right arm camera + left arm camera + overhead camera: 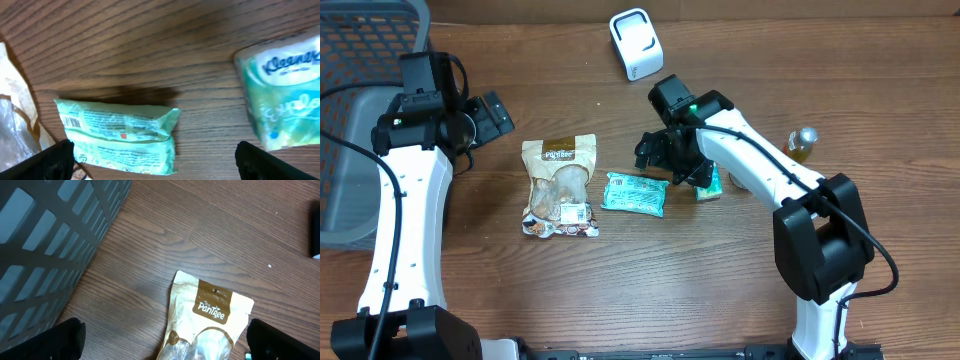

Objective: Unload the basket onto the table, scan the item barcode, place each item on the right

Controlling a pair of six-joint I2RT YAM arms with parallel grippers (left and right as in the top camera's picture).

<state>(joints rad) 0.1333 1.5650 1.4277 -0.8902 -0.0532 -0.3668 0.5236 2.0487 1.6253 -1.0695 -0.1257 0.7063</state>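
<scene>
This looks like a pretend shop till in a robot lab. Two robot arms (405, 220) stand at the near edge of the desk (620, 300). A snack bag (558, 185) and tissues (282, 95) lie in the middle, a white scanner (635, 43) by the far edge, a grey basket (350, 60) at the left corner

Looked straight down on a brown wooden table (640, 300), long grain showing in every view. Caught a dark grey plastic basket (365, 45) at the far left, lattice walls, partly cut off by the frame edge. From the left wrist, met that lattice wall up close, standing on the wood. Picked out plank seams and a pale speck or two. Noted even light overhead, shadows soft-edged on the tabletop.
</scene>
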